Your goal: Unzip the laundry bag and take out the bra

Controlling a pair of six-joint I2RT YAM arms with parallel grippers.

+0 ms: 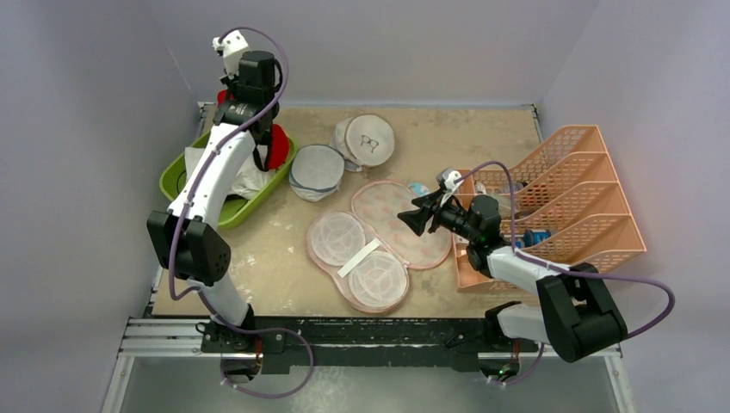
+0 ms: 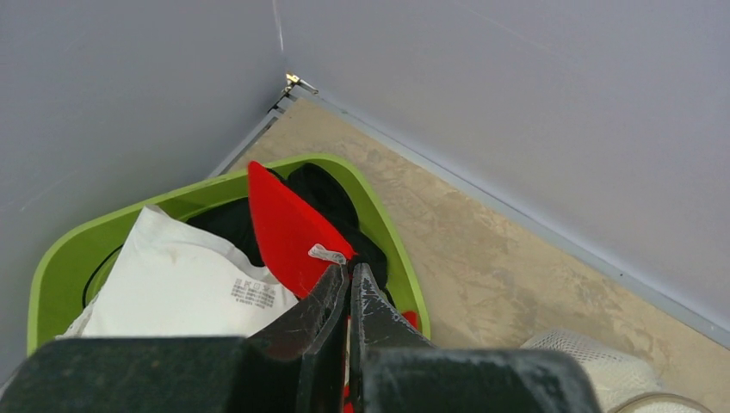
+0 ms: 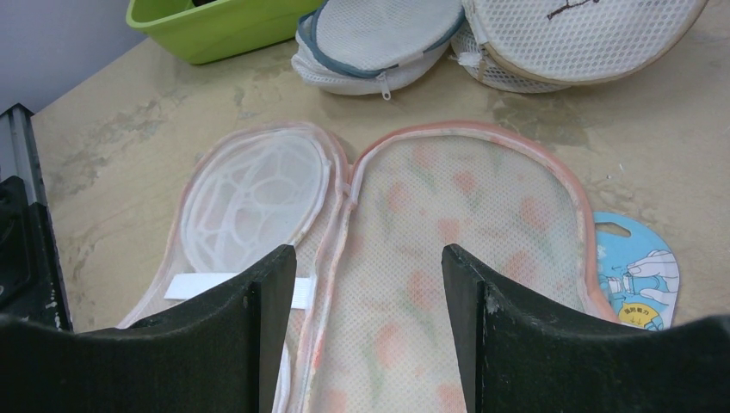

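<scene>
- Laundry bag (image 1: 357,258) lies mid-table, unzipped and splayed flat in two lobed halves. The mesh inside faces up and we see no garment left in it.
- Bra (image 2: 288,232) is well apart from the bag at the far left corner. It is pinched in the left gripper (image 2: 349,280), jaws closed tight on the red fabric by a small white tag.
- Bra hangs over the green basin (image 2: 392,232), above a white garment (image 2: 181,275) and a black garment (image 2: 323,194). We cannot tell whether it touches them.
- We judge the basin is the drop point, which would explain the high hold over it.
- Right gripper (image 3: 366,258) hovers low over the bag's floral half, jaws spread wide and holding nothing. It is not touching the bag.
- Removal looks done; only the release remains.
</scene>
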